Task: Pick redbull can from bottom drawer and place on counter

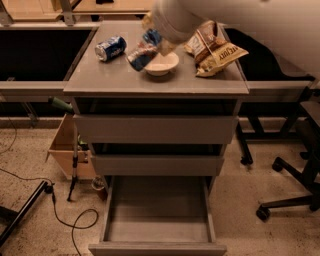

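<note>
The redbull can (141, 54), silver and blue, hangs tilted well above the counter (100, 80), over its middle and next to the white bowl (161, 64). My gripper (151, 42) is shut on the can's upper end; the thick white arm (210, 15) comes in from the top right and hides most of the gripper. The bottom drawer (159, 240) stands pulled open at the bottom of the cabinet, and its grey inside holds nothing. The two shallower drawers above it are closed.
A fatter blue soda can (110, 48) lies on its side at the counter's back left. Snack bags (215, 49) lie at the back right. A cardboard box (67, 150) and cables are on the floor to the left, and an office chair (300, 170) is to the right.
</note>
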